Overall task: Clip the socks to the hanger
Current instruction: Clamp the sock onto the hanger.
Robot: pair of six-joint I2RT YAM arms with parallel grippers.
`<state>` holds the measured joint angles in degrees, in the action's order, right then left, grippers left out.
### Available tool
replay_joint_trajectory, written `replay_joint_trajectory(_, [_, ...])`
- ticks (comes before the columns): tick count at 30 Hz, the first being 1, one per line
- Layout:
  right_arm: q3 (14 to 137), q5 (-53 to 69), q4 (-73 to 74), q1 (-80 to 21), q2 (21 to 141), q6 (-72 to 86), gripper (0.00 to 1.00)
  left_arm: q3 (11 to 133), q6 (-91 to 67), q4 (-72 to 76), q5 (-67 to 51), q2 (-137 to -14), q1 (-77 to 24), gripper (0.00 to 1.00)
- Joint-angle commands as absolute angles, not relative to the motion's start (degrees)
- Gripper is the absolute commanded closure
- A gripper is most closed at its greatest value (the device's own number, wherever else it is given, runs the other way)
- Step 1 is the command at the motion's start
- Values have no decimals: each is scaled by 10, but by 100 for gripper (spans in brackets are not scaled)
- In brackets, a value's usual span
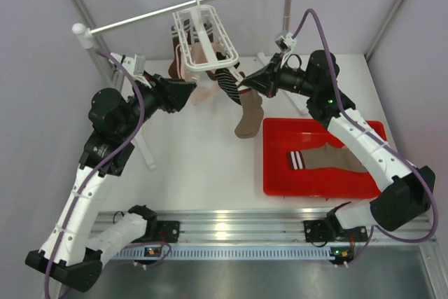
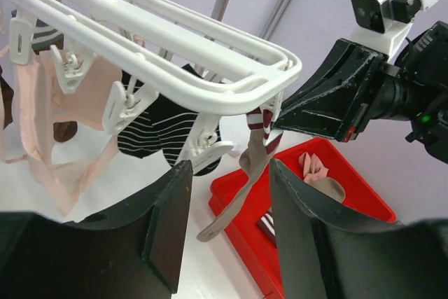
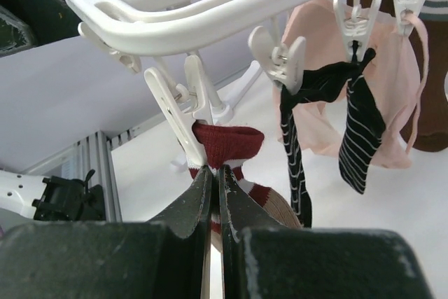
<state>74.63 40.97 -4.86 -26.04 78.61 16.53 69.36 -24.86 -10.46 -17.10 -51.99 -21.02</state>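
The white hanger [image 1: 203, 33] hangs from the rail, with pink socks [image 3: 392, 82] and black striped socks [image 3: 360, 124] clipped to it. My right gripper [image 3: 215, 173] is shut on the dark red, white-striped cuff [image 3: 227, 141] of a taupe sock [image 1: 250, 117] and holds it up against a white clip [image 3: 178, 113] at the hanger's corner. The sock's foot dangles below [image 2: 248, 173]. My left gripper [image 2: 227, 173] is open and empty, beside the other front corner of the hanger [image 2: 210, 96]. A second taupe sock [image 1: 329, 160] lies in the red tray.
The red tray [image 1: 276, 173] sits on the table at the right, with a pale pink sock [image 2: 315, 166] also in it. The long white rail [image 1: 175, 8] on two poles spans the back. The rail's left pole foot [image 1: 147, 152] reaches across the table.
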Motion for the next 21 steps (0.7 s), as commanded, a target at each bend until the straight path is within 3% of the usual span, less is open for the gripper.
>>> replay_joint_trajectory(1, [751, 425, -59, -253, 769, 155, 100, 693, -227, -106, -162, -525, -207, 48])
replay_joint_trajectory(9, [754, 432, -48, -250, 771, 142, 100, 683, -219, -78, -152, -546, -207, 48])
replay_joint_trajectory(20, [759, 427, -34, -243, 778, 129, 100, 661, -229, -29, -215, -555, -207, 58])
replay_joint_trajectory(21, [761, 425, -33, -242, 779, 128, 91, 661, -230, -26, -215, -555, -207, 59])
